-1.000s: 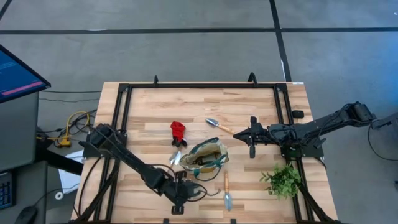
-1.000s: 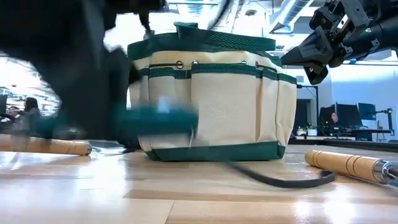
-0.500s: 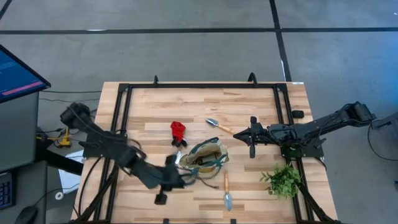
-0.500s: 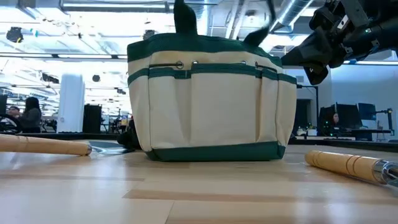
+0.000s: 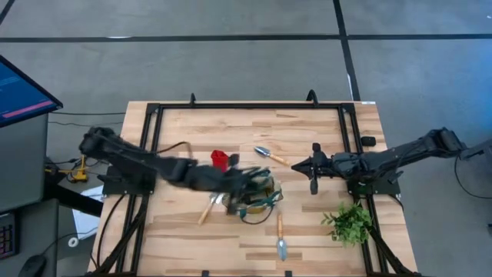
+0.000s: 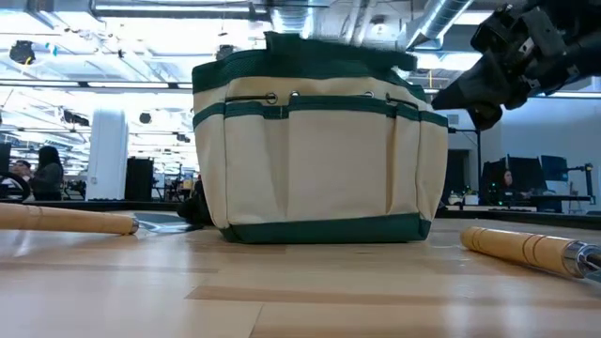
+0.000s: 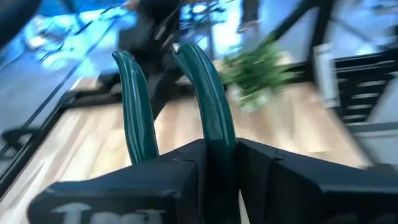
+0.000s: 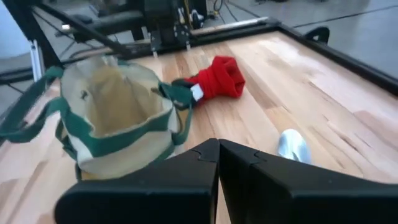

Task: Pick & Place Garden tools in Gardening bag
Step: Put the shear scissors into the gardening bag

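pruners [image 7: 205,93] are clamped by their teal handles in the left gripper [image 5: 244,181], right over the gardening bag [image 5: 257,196] mid-table | they should be lowered straight into the open top, then let go | left arm is stretched across the table | right gripper [image 5: 314,167] is pressed together, parked beside the bag

No text, label, brand or number can be read anywhere, apart from some partly legible lettering on the left gripper.
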Controlling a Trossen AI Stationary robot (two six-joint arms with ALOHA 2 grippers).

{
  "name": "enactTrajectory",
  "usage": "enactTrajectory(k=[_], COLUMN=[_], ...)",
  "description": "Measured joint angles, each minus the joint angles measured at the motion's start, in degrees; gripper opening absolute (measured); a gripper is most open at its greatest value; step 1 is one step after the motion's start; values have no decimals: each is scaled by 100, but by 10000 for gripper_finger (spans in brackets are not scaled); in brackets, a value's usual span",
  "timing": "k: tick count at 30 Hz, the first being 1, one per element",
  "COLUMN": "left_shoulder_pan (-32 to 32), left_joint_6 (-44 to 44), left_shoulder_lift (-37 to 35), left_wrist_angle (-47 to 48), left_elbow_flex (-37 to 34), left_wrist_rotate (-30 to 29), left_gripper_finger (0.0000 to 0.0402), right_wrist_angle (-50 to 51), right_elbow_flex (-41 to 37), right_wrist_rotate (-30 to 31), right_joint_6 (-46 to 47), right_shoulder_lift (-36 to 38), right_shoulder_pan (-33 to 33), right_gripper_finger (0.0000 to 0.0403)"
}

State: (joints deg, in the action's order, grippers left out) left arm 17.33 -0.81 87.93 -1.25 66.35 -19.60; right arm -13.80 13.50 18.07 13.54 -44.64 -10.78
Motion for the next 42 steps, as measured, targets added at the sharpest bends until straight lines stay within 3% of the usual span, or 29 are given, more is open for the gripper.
enactTrajectory(k=[7, 13, 18, 30, 42], left_shoulder_pan=[-566, -509, -445, -381, -246], left_joint_6=[322, 751, 982, 1292, 1888], left_shoulder_lift=[604, 737, 821, 1529, 1533], left_wrist_angle=[-1446, -1910, -1991, -1967, -591], left_elbow_flex=[-163, -165, -162, -165, -163], left_wrist_rotate=[883, 906, 745, 298, -100], left_gripper_finger=[48, 48, 48, 48, 48], right_wrist_angle=[545, 1506, 1569, 1700, 2065], right_elbow_flex=[2, 2, 2, 2, 2], right_wrist_rotate=[0, 29, 170, 164, 152], right_joint_6=[-5, 0, -1, -5, -32], right_shoulder_lift=[576, 1257, 1748, 2523, 2518], right_shoulder_pan=[-76, -82, -79, -81, -81], right_gripper_finger=[0, 0, 0, 0, 0])
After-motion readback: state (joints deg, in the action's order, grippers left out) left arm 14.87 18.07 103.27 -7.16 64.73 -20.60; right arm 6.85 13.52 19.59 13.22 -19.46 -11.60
